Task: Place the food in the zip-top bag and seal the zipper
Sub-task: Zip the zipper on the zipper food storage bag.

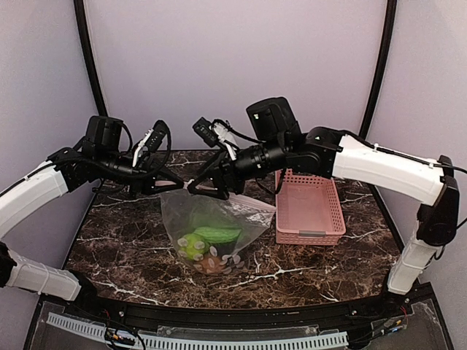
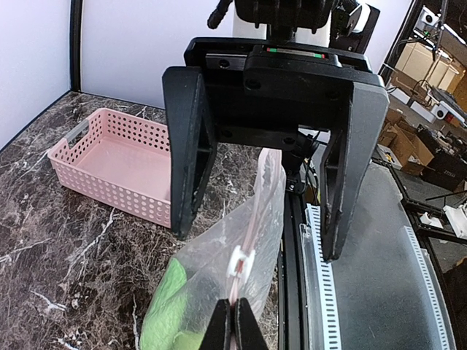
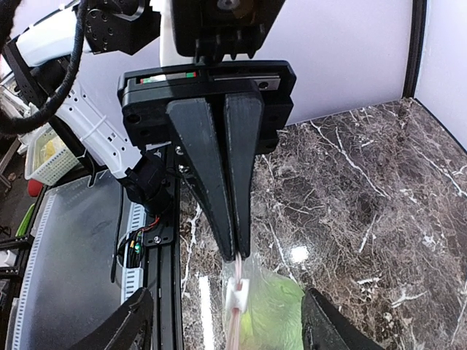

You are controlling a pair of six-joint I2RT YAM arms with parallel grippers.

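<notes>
Above the zip-top bag (image 1: 211, 219), left end effector (image 2: 233, 324) pinches zipper (image 2: 252, 226); right end effector (image 3: 228, 299) gapes.

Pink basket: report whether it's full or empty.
Empty: the pink basket shows only its bare floor in the left wrist view.

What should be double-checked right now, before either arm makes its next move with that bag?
1. Toy food inside the zip-top bag: ok, it lies at the bottom.
2. Left gripper holding the zipper: ok, shut on the strip.
3. Right gripper gripping the slider: not ok, open, one finger on either side.
4. Zipper sealed along its whole length: cannot tell.
5. Pink basket out of the way: ok, beside the bag, apart.
</notes>
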